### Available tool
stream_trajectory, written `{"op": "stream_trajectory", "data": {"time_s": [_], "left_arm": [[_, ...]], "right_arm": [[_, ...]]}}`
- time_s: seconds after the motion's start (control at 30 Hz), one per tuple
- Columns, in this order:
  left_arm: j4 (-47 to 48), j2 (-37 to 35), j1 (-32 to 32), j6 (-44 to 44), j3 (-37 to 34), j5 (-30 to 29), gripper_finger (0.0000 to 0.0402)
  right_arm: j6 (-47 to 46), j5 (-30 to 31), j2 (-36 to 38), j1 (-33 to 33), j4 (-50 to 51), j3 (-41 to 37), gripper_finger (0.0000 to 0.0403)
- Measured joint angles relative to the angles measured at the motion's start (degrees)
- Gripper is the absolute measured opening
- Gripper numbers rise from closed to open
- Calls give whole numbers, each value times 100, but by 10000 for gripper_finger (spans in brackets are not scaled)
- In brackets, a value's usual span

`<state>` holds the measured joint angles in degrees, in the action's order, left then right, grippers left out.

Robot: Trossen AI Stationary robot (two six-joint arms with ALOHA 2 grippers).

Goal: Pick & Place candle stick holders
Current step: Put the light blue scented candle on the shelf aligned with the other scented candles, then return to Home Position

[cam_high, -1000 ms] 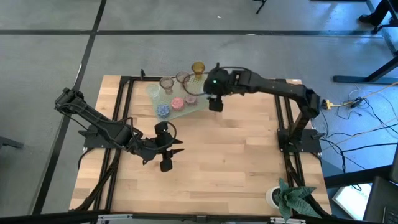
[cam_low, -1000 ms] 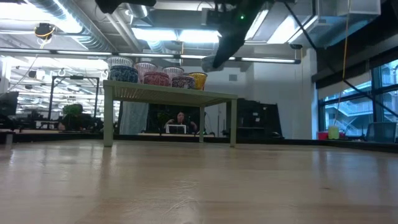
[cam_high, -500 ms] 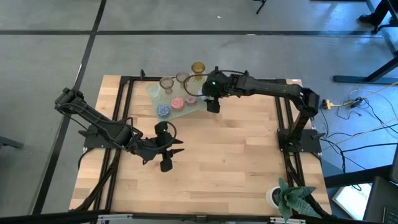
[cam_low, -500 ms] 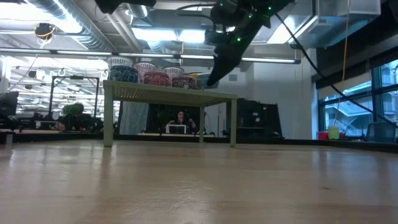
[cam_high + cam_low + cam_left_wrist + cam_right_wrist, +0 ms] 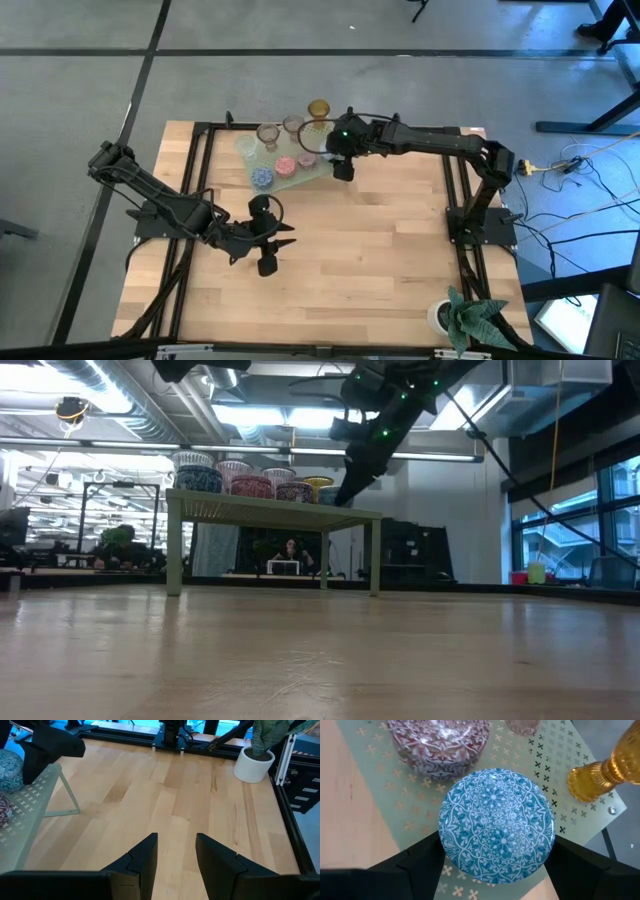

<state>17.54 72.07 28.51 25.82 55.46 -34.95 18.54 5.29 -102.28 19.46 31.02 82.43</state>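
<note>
Several small glass candle stick holders stand on the pale green perforated rack (image 5: pixel 300 178) at the table's far side: a pink one (image 5: pixel 285 165), a blue one (image 5: pixel 262 177), clear ones (image 5: pixel 268 133) and an amber stemmed one (image 5: pixel 318 108). My right gripper (image 5: pixel 343 168) is over the rack's right end, shut on a blue patterned holder (image 5: pixel 496 825), which also shows in the low view (image 5: pixel 328 494). My left gripper (image 5: pixel 266 243) is open and empty above the middle of the table. My right gripper pinches the blue holder's round wall (image 5: pixel 445 837) between its two fingers, one on each opposite side. The fingers come from above, slanting down toward the rack. The holder sits upright at the level of the rack's top; I cannot tell whether it rests there.
A mauve-red patterned holder (image 5: pixel 437 745) and the amber stemmed holder (image 5: pixel 600 775) stand close to the blue one. A white pot with a green plant (image 5: pixel 455 318) is at the near right corner. Bare wood (image 5: pixel 380 250) lies between the rack and the near edge.
My right gripper has gone down and a little toward the table's left edge, carrying the blue holder to the rack's right end, and its fingers have tipped steeper. In the last half second it has barely moved.
</note>
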Motion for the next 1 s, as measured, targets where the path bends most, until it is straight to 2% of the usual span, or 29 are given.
{"op": "stream_trajectory", "data": {"time_s": [0.13, 0.47, 0.83, 1.0], "left_arm": [[4, 0, 0, 0, 0, 4, 129], [21, 0, 0, 1, 0, 198, 129], [22, 0, 0, 1, 0, 200, 130], [22, 0, 0, 1, 0, 200, 129]], "right_arm": [[-3, -41, 0, 4, -2, 0, 306], [-8, -41, 0, 0, 2, 0, 355], [-12, -39, 2, -80, 173, 214, 359], [-31, -41, 7, -204, 743, 680, 359]]}}
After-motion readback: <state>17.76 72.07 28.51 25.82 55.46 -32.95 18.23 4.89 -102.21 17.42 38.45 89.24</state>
